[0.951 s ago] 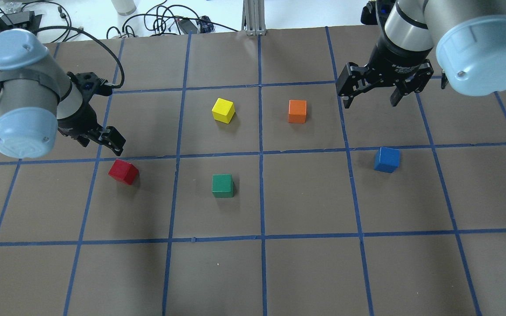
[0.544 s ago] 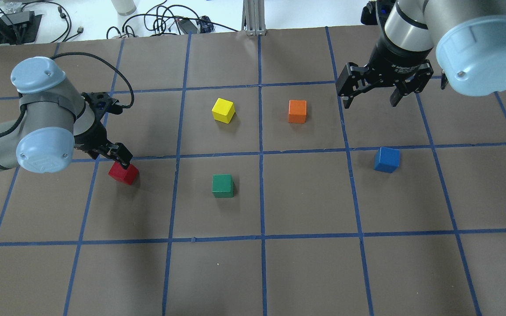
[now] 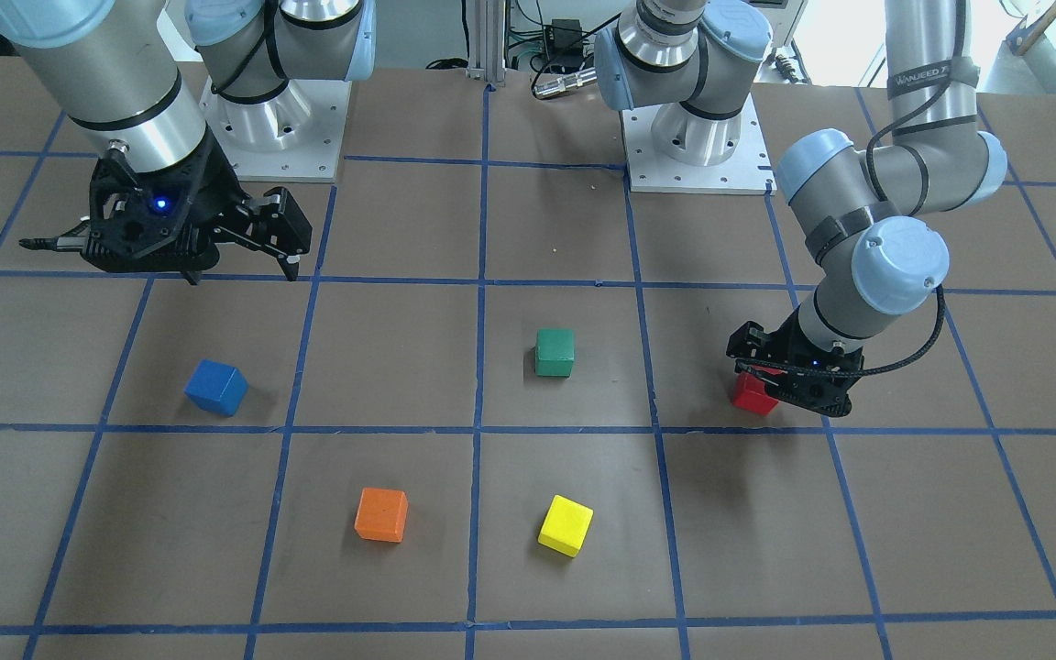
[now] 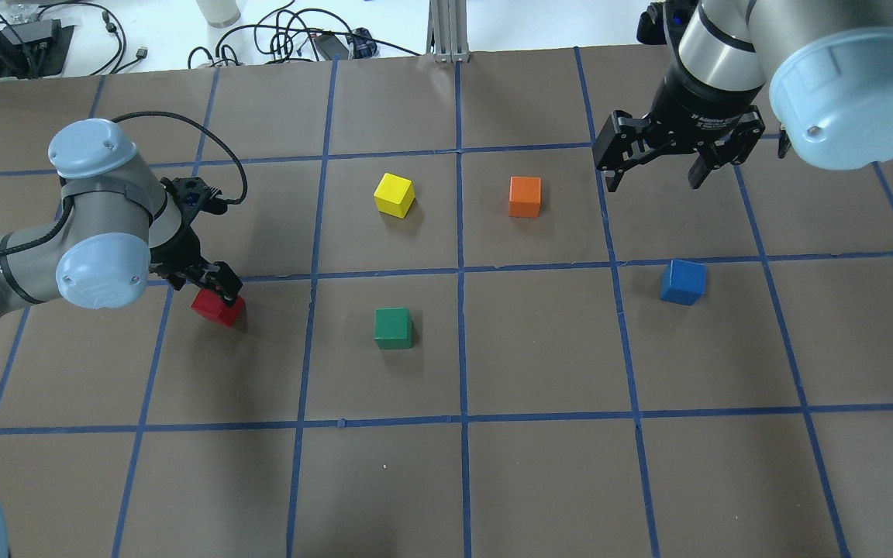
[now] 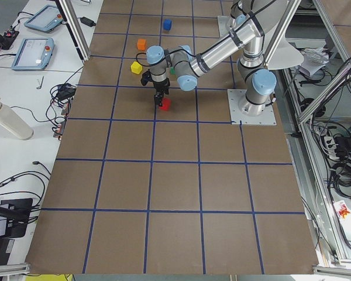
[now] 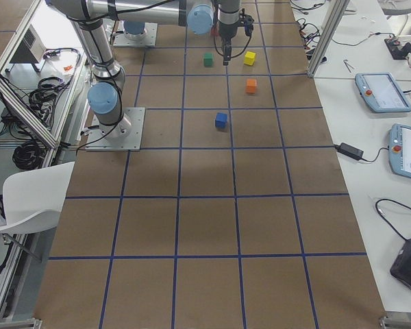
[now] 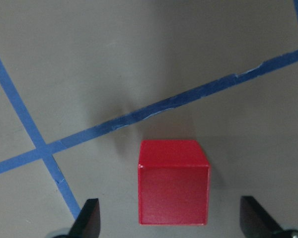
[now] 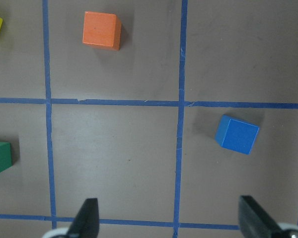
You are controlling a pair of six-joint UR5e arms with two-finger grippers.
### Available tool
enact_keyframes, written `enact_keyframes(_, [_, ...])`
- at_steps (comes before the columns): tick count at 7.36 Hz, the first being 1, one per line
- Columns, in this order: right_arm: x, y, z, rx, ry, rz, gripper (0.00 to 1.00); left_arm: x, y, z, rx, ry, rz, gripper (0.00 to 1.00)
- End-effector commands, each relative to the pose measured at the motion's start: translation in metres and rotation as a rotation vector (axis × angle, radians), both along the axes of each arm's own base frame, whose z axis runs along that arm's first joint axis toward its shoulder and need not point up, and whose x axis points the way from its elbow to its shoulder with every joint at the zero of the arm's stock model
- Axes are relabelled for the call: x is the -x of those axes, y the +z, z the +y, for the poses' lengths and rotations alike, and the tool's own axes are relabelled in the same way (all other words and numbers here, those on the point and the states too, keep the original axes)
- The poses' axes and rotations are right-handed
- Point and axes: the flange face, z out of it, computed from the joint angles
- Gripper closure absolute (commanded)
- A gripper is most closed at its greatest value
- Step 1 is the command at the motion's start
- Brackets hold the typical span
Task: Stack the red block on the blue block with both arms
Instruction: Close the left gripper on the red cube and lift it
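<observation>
my left end effector (image 7: 171, 223) straddles the red block (image 7: 173, 191), wide, not gripping (lift, carry, stacking all remain); my right end effector (image 4: 654, 182) hangs wide near the blue block (image 4: 682, 281).

The table (image 4: 539, 480) is matte brown, crossed by a grid of blue tape lines (image 4: 462, 349). Five plain cubes lie on it: the red block (image 4: 218, 311) far left, the blue block (image 4: 682, 281) right, a green cube (image 4: 393, 328), a yellow cube (image 4: 394, 194) and an orange cube (image 4: 525, 196). The left arm (image 4: 105, 205) and right arm (image 4: 714, 46) are silver-grey with light-blue joint caps; the left gripper (image 4: 219, 293) and right gripper (image 4: 654, 184) are black, the right one showing a blue light
</observation>
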Motion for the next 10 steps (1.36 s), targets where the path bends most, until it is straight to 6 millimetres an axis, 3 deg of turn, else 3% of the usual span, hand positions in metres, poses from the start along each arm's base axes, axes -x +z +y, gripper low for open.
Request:
enact_keyframes(1, [0.000,0.000,0.000,0.001,0.000,0.001,0.00,-0.004,-0.014,-0.002,-0.023,-0.001,-0.031,0.51])
enact_keyframes(2, [0.000,0.000,0.000,0.001,0.000,-0.001,0.00,-0.002,-0.013,-0.002,-0.022,-0.001,-0.029,0.78])
enact_keyframes(3, [0.000,0.000,0.000,0.001,0.000,0.001,0.00,0.002,-0.011,-0.003,-0.016,0.009,-0.021,0.99])
enact_keyframes(6, [0.000,0.000,0.000,0.000,0.000,0.001,0.00,0.014,0.053,-0.023,0.034,0.042,0.021,1.00])
enact_keyframes(7, [0.000,0.002,-0.001,0.007,0.001,0.001,0.00,0.039,0.082,-0.035,0.018,0.086,0.049,1.00])
enact_keyframes(8, [0.000,0.002,-0.001,0.007,0.002,0.001,0.00,0.081,0.105,-0.047,0.019,0.123,0.043,1.00])
enact_keyframes(10, [0.001,0.002,0.000,0.007,0.000,0.001,0.00,0.164,0.131,-0.057,0.062,0.251,0.114,1.00])
